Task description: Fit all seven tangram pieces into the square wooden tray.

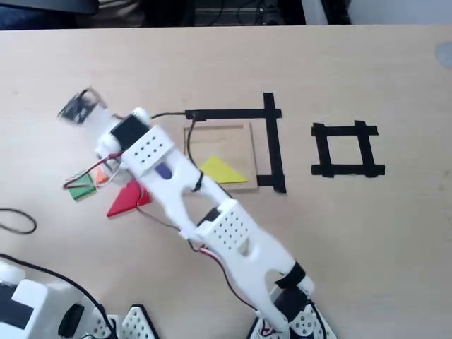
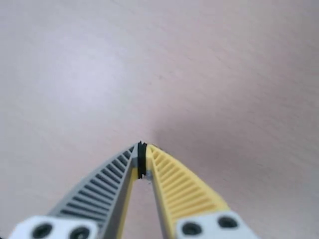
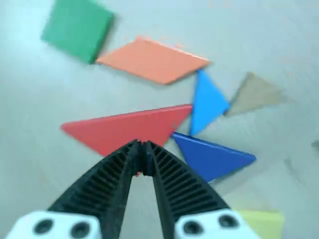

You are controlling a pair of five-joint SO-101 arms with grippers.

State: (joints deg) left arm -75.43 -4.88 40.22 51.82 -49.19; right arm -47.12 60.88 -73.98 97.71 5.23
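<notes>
My right gripper (image 3: 142,147) is shut with nothing in it, its black fingertips over the near edge of the red triangle (image 3: 127,129). Around it on the table lie a green square (image 3: 77,27), an orange parallelogram (image 3: 152,59), a light blue triangle (image 3: 207,102), a tan triangle (image 3: 254,92) and a dark blue triangle (image 3: 212,157). The square wooden tray (image 1: 219,128) holds a yellow triangle (image 1: 222,169). The right arm (image 1: 212,219) stretches across the tray's left side to the pieces. My left gripper (image 2: 141,147) is shut over bare table.
Black tape (image 1: 272,141) frames the tray's back and right sides. A second black tape square (image 1: 346,150) lies further right. A cable loop (image 1: 18,222) lies at the left edge, near the left arm's base (image 1: 28,307).
</notes>
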